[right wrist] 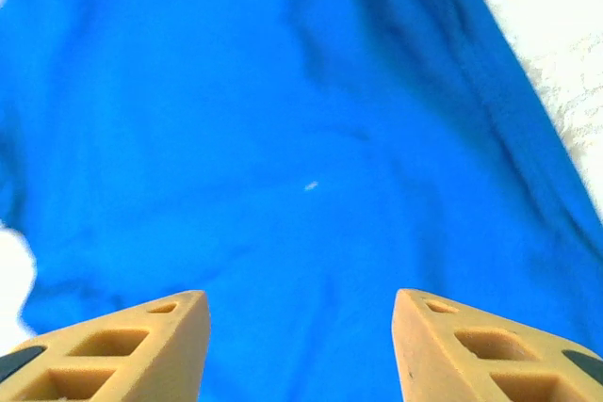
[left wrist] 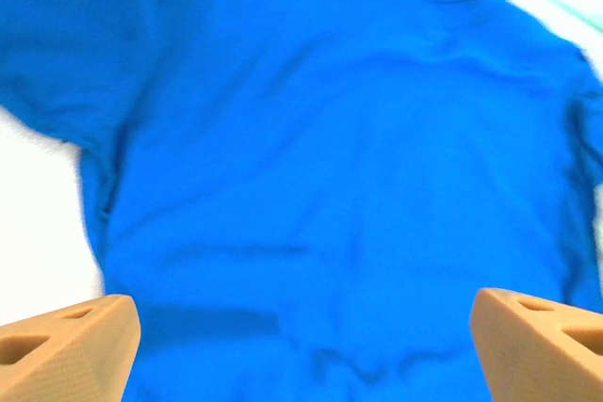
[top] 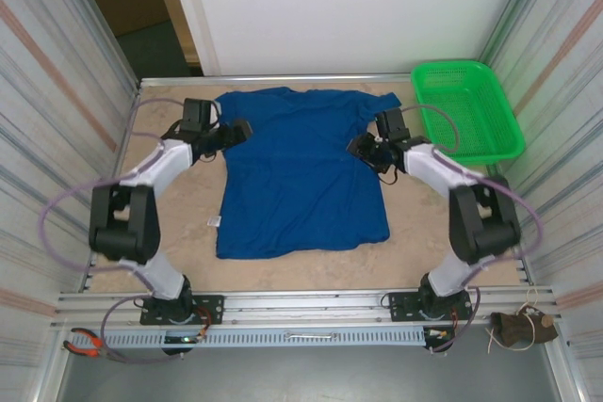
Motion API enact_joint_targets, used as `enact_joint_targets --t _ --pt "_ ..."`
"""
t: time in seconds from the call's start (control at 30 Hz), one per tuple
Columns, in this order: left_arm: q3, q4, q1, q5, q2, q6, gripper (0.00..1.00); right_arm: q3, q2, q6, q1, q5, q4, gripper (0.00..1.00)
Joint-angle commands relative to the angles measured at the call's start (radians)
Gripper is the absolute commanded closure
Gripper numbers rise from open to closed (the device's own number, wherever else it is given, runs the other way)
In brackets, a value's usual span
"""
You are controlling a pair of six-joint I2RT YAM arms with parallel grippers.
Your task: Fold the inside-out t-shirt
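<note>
Blue cotton: we count one t-shirt (top: pixel 301 185), spread flat on the table (top: pixel 433 242) just left of the one green basket (top: pixel 452 65). Its long axis runs from the collar, level with the basket, to the hem, nearer us than the basket. Two pincers flank it. The right gripper (top: pixel 363 146), jaws spread and empty, hangs over the basket-side edge of the shirt's body, just below the sleeve. The left gripper (top: pixel 240 129), spread wider, hangs over the sleeve farthest from the basket. We judge both equally near.
</note>
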Motion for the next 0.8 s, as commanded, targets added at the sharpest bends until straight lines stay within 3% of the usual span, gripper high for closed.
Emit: enact_joint_targets --t 0.0,0.13,0.2,0.23,0.3,0.53,0.77 --pt "-0.091 -0.145 -0.124 -0.069 -0.166 0.127 0.09 -0.118 -0.195 -0.001 0.067 0.111 -0.054 0.46" --pt "-0.212 -0.258 -0.299 -0.186 -0.323 0.121 0.09 -0.250 -0.393 0.071 0.181 0.285 -0.144 0.36" --pt "-0.278 -0.296 -0.392 -0.253 -0.380 0.071 0.09 -0.312 -0.474 0.139 0.225 0.352 -0.203 0.21" --pt "-0.300 -0.307 -0.425 -0.276 -0.397 0.045 0.09 -0.343 -0.504 0.159 0.235 0.352 -0.203 0.18" --pt "-0.352 -0.327 -0.490 -0.326 -0.421 -0.023 0.11 -0.403 -0.557 0.209 0.253 0.348 -0.201 0.00" --pt "-0.464 -0.324 -0.659 -0.413 -0.417 -0.297 0.16 -0.507 -0.655 0.321 0.276 0.358 -0.187 0.01" --pt "-0.507 -0.261 -0.716 -0.430 -0.377 -0.425 0.25 -0.519 -0.637 0.389 0.287 0.377 -0.153 0.01"
